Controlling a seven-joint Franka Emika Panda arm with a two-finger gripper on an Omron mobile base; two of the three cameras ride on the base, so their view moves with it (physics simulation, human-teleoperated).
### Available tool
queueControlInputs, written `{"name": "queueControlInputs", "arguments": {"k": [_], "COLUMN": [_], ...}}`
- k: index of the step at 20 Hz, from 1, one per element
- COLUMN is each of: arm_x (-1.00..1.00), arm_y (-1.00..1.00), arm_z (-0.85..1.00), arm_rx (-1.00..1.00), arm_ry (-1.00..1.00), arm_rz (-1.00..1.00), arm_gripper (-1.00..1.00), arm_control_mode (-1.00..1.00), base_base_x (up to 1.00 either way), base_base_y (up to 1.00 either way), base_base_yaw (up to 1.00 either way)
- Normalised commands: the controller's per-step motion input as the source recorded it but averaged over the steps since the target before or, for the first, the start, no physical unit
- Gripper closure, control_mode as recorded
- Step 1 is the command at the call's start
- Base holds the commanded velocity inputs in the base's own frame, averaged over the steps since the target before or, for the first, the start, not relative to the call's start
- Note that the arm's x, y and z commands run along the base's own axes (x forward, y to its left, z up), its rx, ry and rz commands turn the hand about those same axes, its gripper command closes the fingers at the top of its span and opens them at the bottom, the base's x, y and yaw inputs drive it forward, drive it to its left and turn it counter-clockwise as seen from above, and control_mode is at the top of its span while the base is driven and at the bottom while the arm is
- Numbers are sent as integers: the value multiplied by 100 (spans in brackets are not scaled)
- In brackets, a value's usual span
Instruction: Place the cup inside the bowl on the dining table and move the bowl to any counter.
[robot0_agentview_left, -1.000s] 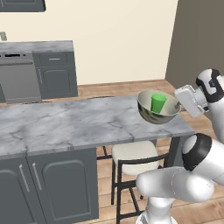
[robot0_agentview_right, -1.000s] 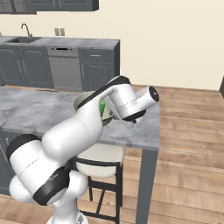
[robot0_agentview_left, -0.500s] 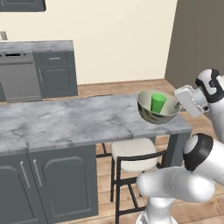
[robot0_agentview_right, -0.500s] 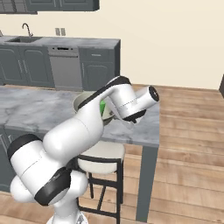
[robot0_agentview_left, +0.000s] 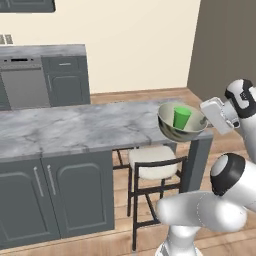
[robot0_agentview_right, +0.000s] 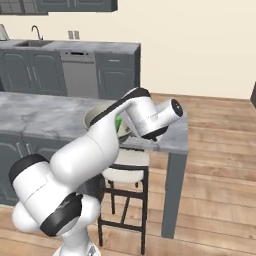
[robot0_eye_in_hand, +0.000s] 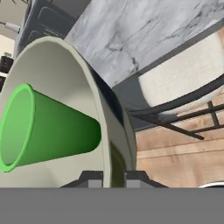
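Note:
The grey metallic bowl (robot0_agentview_left: 171, 131) hangs in the air by the right end of the dining table (robot0_agentview_left: 75, 127), above the stool. My gripper (robot0_agentview_left: 204, 121) is shut on its right rim. The green cup (robot0_agentview_left: 182, 117) stands upright inside it. In the hand view the two fingers (robot0_eye_in_hand: 94, 180) pinch the bowl's wall (robot0_eye_in_hand: 65, 78), one inside and one outside, with the gripper (robot0_eye_in_hand: 114, 179) at the bottom and the cup (robot0_eye_in_hand: 48, 127) just beyond. In the right base view my arm covers most of the bowl (robot0_agentview_right: 99, 115); a sliver of the cup (robot0_agentview_right: 118, 123) shows.
A white-seated stool (robot0_agentview_left: 152, 161) stands under the table's right end. The counter (robot0_agentview_left: 42, 50) with a dishwasher (robot0_agentview_left: 25, 85) runs along the back wall, and it has a sink faucet (robot0_agentview_right: 36, 32) at its far left. Wooden floor lies to the right of the table (robot0_agentview_right: 30, 112).
The whole picture has shifted a little, so the base has moved: table and stool sit higher in both base views. The bowl with the cup stays in my grip at the same spot.

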Motion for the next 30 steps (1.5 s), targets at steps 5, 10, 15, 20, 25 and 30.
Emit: {"name": "queueControlInputs", "arguments": {"k": [5, 10, 15, 20, 25, 30], "arm_x": [0, 0, 0, 0, 0, 0], "arm_y": [0, 0, 0, 0, 0, 0], "arm_z": [0, 0, 0, 0, 0, 0], "arm_rx": [0, 0, 0, 0, 0, 0], "arm_ry": [0, 0, 0, 0, 0, 0], "arm_rz": [0, 0, 0, 0, 0, 0], "arm_gripper": [100, 100, 100, 100, 100, 100], "arm_control_mode": [100, 100, 100, 100, 100, 100], "base_base_x": [-37, -16, -9, -16, -14, -6], "base_base_y": [84, 86, 83, 69, 69, 74], "base_base_yaw": [-2, -6, -7, -7, -8, -8]}}
